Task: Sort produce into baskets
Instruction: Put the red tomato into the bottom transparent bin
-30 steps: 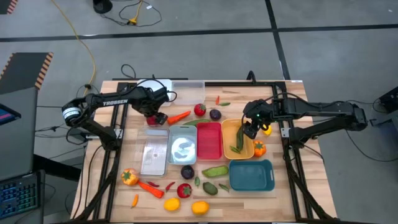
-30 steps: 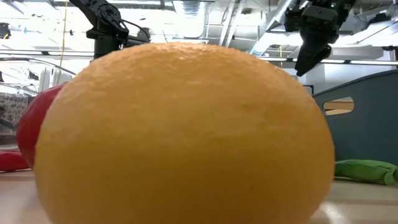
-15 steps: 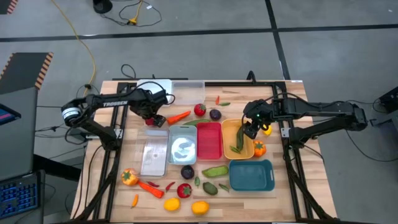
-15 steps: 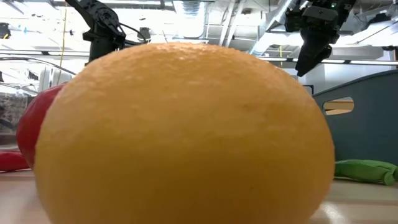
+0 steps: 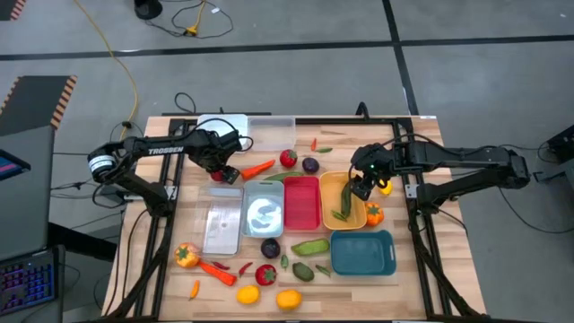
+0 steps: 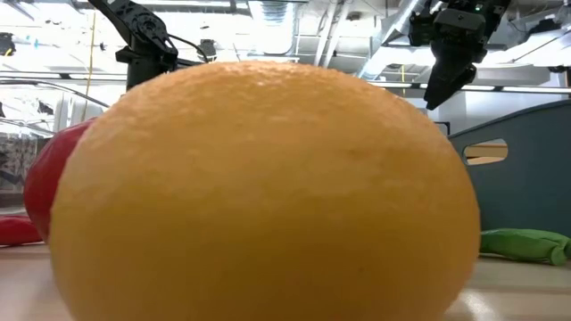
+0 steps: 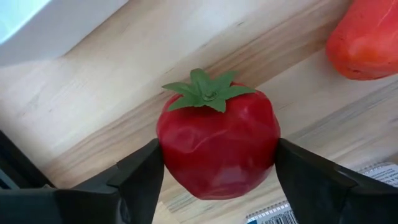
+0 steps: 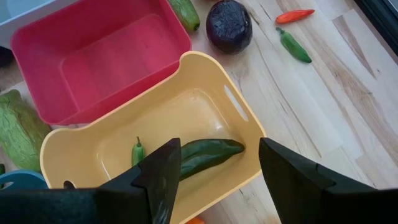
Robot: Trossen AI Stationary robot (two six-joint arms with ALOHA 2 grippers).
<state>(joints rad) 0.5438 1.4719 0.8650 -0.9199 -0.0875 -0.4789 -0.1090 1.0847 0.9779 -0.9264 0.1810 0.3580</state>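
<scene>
left tool (image 7: pixel 214 180): clamped on red tomato (image 7: pixel 216 144) | right tool (image 8: pixel 217 171): open over yellow basket (image 8: pixel 249 134)

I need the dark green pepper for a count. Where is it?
In the high view the dark green pepper lies inside the yellow bin, right of the red bin, below the open right gripper.

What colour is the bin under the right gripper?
Yellow bin, below the right gripper; clearest in the right wrist view.

A red tomato (image 7: pixel 216 146) with a green stem sits clamped between the left gripper (image 7: pixel 217 180) fingers above the wooden table (image 7: pixel 93 106).
</scene>
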